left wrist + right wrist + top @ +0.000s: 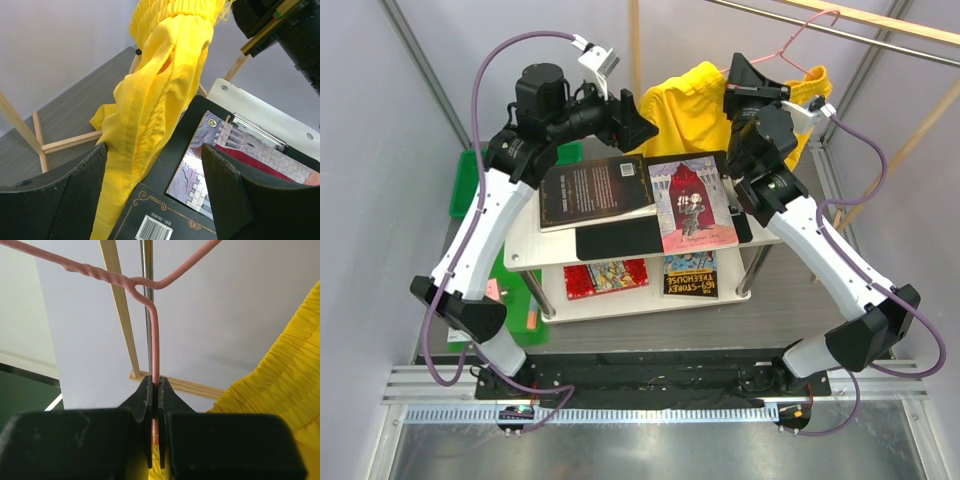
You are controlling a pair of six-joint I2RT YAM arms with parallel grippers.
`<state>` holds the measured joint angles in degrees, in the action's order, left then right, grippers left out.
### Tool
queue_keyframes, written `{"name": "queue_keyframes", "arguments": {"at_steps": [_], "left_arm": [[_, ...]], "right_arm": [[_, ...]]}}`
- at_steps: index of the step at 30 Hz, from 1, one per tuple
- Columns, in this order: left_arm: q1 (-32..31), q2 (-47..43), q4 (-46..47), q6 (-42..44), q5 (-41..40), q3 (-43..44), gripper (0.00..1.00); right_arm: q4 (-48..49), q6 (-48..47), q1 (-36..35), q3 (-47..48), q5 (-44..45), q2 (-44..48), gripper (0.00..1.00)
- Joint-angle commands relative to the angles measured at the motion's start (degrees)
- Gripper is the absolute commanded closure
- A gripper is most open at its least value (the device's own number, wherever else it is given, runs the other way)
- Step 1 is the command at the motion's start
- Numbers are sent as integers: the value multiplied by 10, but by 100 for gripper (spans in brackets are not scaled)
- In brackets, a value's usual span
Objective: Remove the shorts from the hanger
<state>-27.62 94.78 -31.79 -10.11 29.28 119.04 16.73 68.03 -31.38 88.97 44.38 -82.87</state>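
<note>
Item: bright yellow soft fabric shorts (692,100) with a gathered elastic waistband, draped on a thin pink wire hanger (156,335). The cloth hangs just ahead of the left hand (152,172), between its two black fingers (65,200), and appears to touch neither. Left hand: wide open, holding nothing. Right hand (154,390): closed tight on the hanger's wire, with the twisted neck directly above it and the waistband folds beside it. Under the left hand: a dark barcoded book (150,220) and a clipped picture book (225,155). Risks, as judged: a shallow pinch on the loose fabric may slide off. A hard pull could twist the thin wire in the right hand's grip, or snag the waistband on the hanger's shoulder.
</note>
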Motion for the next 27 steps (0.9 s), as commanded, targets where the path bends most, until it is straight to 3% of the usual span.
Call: {"name": "queue_keyframes", "arguments": {"at_steps": [1, 13, 21, 22, 24, 27], "left_arm": [[5, 13, 32, -7, -9, -3, 26], [10, 15, 102, -56, -5, -50, 41], [19, 17, 155, -117, 19, -77, 71], [19, 18, 158, -120, 21, -76, 85], [20, 16, 161, -128, 23, -76, 98], [20, 13, 165, -131, 29, -78, 100]], "right_arm": [[50, 34, -4, 26, 5, 32, 99], [59, 56, -5, 12, 3, 51, 99], [66, 57, -5, 9, 6, 54, 99], [66, 58, -4, 8, 4, 54, 99], [65, 59, -5, 5, 5, 54, 99], [64, 52, -4, 2, 10, 54, 99]]}}
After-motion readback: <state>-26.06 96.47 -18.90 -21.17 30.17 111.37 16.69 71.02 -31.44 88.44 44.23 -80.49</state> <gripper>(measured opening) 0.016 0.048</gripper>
